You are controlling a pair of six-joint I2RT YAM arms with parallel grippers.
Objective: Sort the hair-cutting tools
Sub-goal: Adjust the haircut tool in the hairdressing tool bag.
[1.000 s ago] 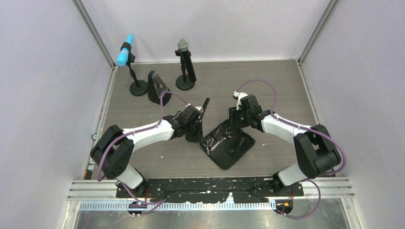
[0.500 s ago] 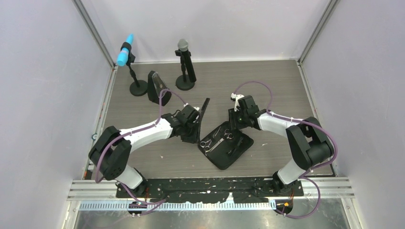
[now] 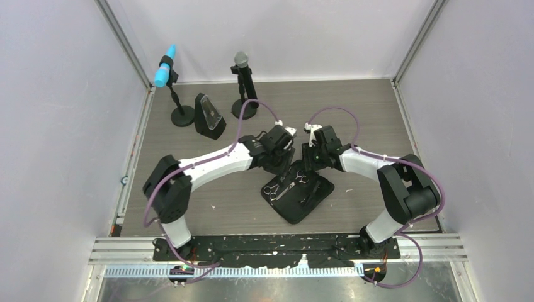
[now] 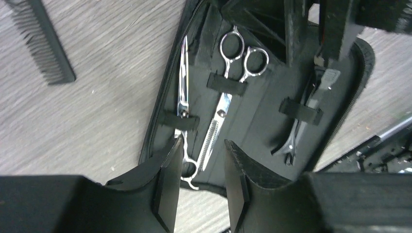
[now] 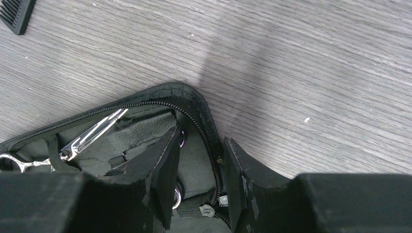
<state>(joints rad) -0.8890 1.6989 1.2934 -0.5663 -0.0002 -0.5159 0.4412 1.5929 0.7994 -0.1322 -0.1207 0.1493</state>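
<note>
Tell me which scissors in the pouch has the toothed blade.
The thinning scissors nearer the pouch middle; the plain scissors lie along its zipper edge.

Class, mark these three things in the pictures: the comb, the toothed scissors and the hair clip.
comb (image 4: 43, 46), left wrist view, on the middle of its length.
toothed scissors (image 4: 221, 112), left wrist view, on the pivot screw.
hair clip (image 4: 294, 135), left wrist view, on its thin lower part.

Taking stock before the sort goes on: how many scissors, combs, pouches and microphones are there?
Scissors: 2
Comb: 1
Pouch: 1
Microphones: 2
Total: 6
</note>
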